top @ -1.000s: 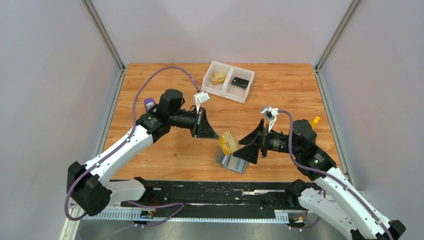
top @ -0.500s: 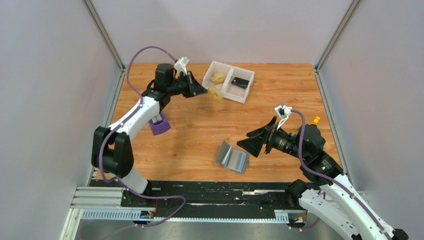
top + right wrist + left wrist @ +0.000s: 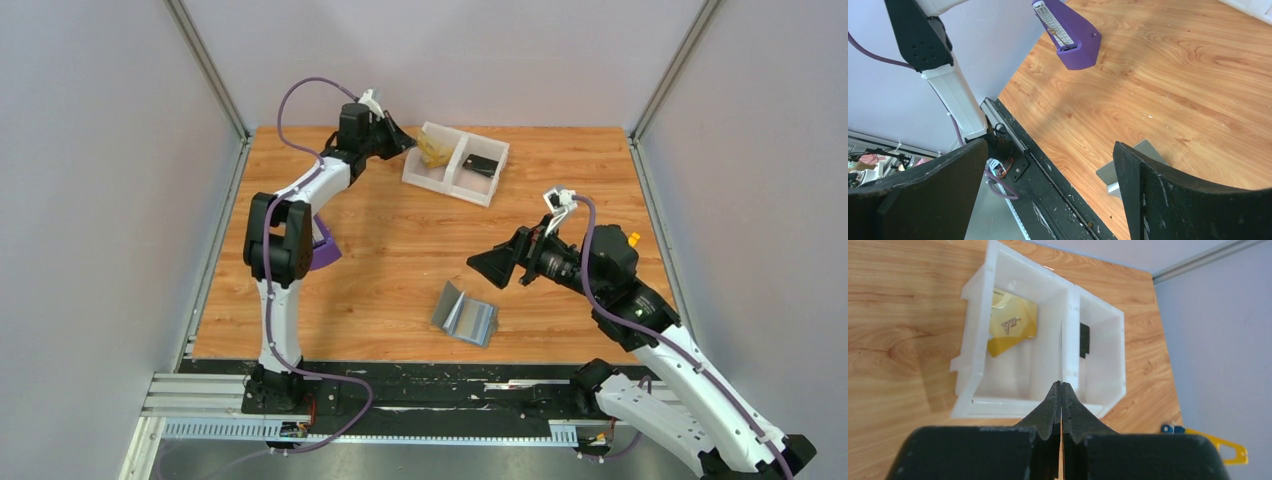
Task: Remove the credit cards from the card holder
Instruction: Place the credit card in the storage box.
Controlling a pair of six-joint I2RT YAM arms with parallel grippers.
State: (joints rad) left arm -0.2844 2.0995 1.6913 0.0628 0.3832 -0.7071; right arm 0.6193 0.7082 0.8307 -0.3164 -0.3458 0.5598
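Observation:
My left gripper is shut on a thin gold credit card, seen edge-on in the left wrist view, above the white tray's divider. Another gold card lies in the tray's left compartment; gold also shows there in the top view. The grey card holder lies half open on the table near the front edge, with no card showing in it. My right gripper is open and empty, hovering well above and right of the card holder, whose corner shows in the right wrist view.
The white two-compartment tray stands at the back; its right compartment holds a small black piece. A purple object sits at the left, also in the right wrist view. A yellow-blue tool lies by the right edge.
My left gripper took a gold card from my right gripper and carried it back to the tray. My right gripper drew back, lifting slightly.

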